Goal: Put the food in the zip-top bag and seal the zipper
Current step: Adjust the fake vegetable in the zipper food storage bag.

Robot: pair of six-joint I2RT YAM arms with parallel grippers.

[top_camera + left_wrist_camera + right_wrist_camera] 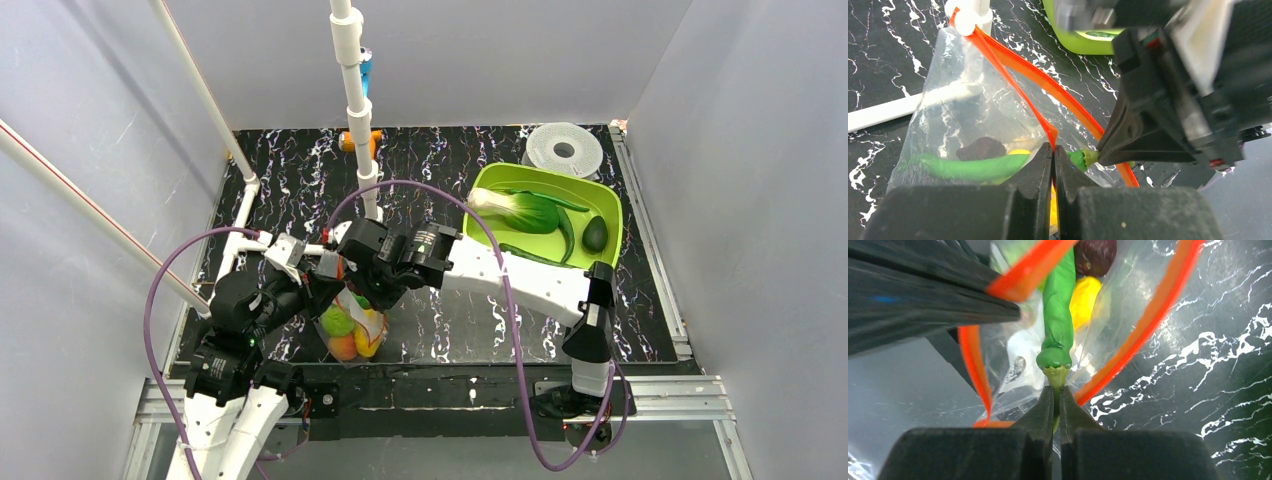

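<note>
The clear zip-top bag (352, 328) hangs open between my two grippers near the table's front left. My left gripper (1053, 150) is shut on its red-orange zipper strip (1013, 85) and holds one side of the mouth up. My right gripper (1056, 392) is shut on the pale stem of a green pod (1058, 315), whose body reaches down into the bag's mouth. Inside the bag lie a dark purple plum (1095, 255) and a yellow piece (1083, 300). In the top view an orange-red fruit (343, 347) also shows in the bag.
The lime-green tray (500, 176) stands at the back right and holds a leafy green vegetable (528, 212), more green pods (566, 238) and a dark avocado (595, 233). A white round spool (563, 150) sits behind it. White pipes (355, 100) stand at the back and left.
</note>
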